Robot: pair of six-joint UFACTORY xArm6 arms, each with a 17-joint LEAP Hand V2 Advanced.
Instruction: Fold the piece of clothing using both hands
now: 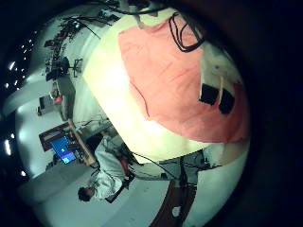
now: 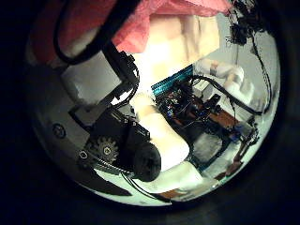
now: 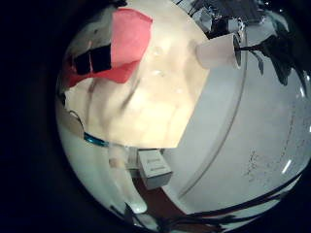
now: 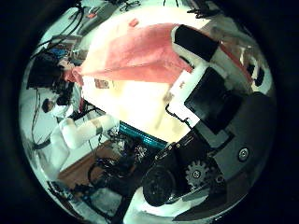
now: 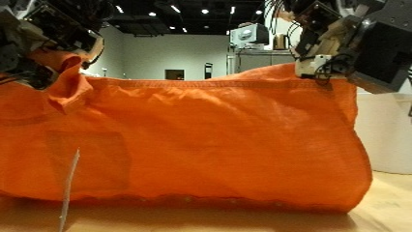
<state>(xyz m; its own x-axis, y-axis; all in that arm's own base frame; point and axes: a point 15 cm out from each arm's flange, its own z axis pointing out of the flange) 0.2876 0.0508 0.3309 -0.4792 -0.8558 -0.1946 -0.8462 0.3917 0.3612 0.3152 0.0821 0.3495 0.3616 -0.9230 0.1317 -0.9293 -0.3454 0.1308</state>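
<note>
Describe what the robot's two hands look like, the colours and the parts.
In the outside view the left hand and right hand are blocky assemblies of black and white parts, with dark cables looping above them. The thumb side palm views show white finger shells on black housings and a black toothed gear.

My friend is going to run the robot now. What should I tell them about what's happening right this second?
Left robot hand: curled onto one top corner of the orange clothing, holding it up.
Right robot hand: pinching the other top corner, also raised.
The clothing hangs spread out between both hands like a curtain, its bottom edge resting on the table.
Done: the cloth is lifted and stretched wide.
Left: no fold shows yet. Probably next is laying it down and bringing one half over the other.
</note>
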